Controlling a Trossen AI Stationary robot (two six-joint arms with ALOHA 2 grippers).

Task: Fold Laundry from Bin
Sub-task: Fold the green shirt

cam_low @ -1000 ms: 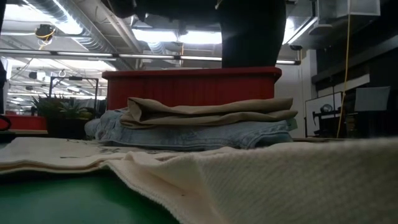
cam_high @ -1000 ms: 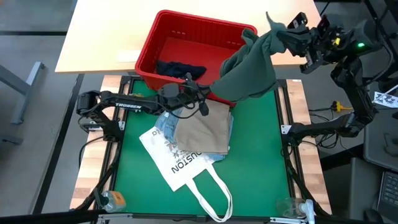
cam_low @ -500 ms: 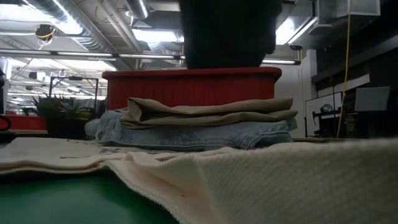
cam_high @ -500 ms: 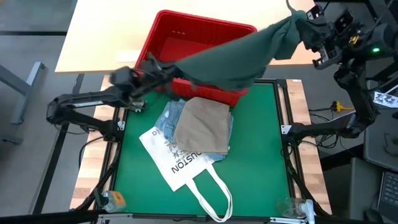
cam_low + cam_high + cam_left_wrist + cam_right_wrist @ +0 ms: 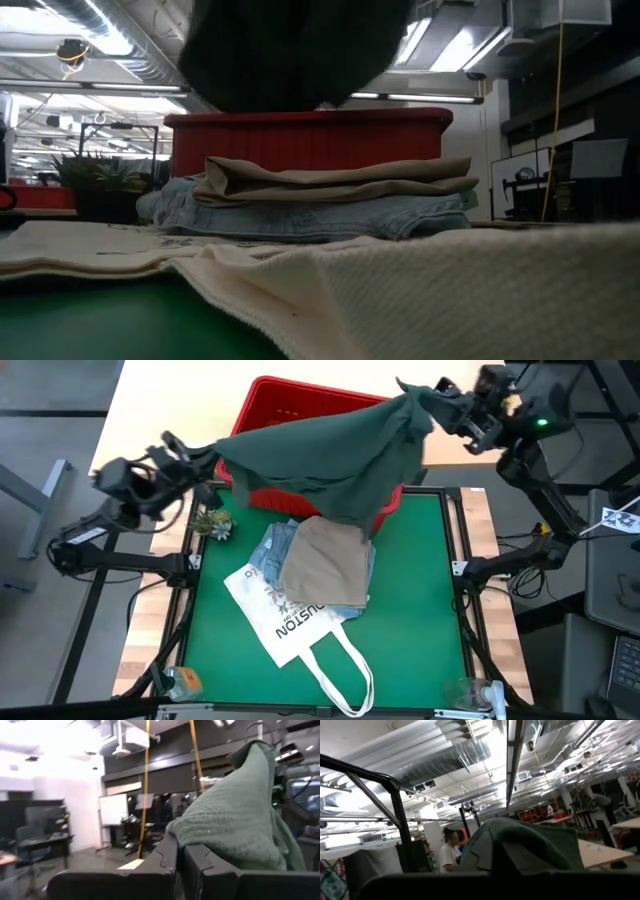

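Above the bin at the table's far edge | we are stretching the shirt out wide, where it was hanging bunched | left gripper and right gripper both clamped on its ends | readying it for folding.

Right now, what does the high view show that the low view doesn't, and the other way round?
Only the high view shows the left gripper and the right gripper, each shut on a corner of the green shirt, stretching it above the red bin; also the printed side of the white tote bag. Only the low view shows the ceiling lights and the room behind. Both show the beige cloth stacked on the jeans before the bin.
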